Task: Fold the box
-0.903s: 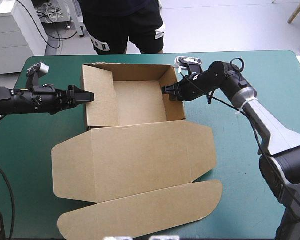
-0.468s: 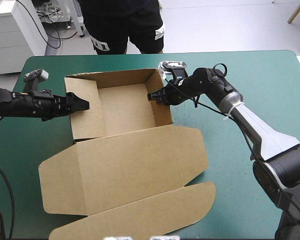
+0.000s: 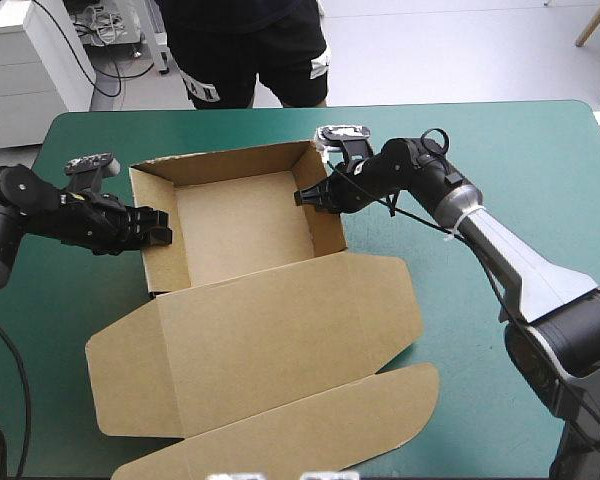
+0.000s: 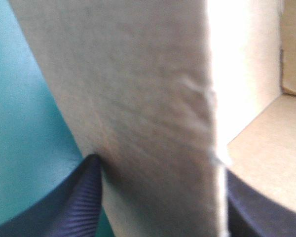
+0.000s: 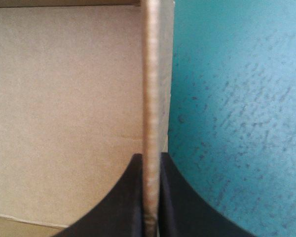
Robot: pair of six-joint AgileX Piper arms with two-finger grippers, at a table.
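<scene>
High view gives me the brown box point(image 3: 240, 215) as an open tray with its walls raised, sitting on the far-left part of the teal-green tabletop point(image 3: 520, 140). Its lid point(image 3: 280, 330) lies flat toward the near edge, with a long rounded flap point(image 3: 310, 425) at the lid's outer end. My left end effector point(image 3: 158, 226) reaches in low from the left and sits at the tray's left wall point(image 3: 165, 270), about midway along it. My right end effector point(image 3: 308, 196) reaches across from the right and meets the top of the right wall point(image 3: 330, 235), on its far half. Left wrist view shows me that arm's black fingers point(image 4: 81, 202) spread wide. One is on the cover side with its tip touching the wall's outer face, the other is on the tray's inner side, and the wall stands between them. Right wrist view shows the two black fingers point(image 5: 126, 197) all but together, with the wall's thin edge point(image 5: 150, 98) running up between them. That end effector is clamped on the box, with tray board to one side and bare teal-green cover to the other.
</scene>
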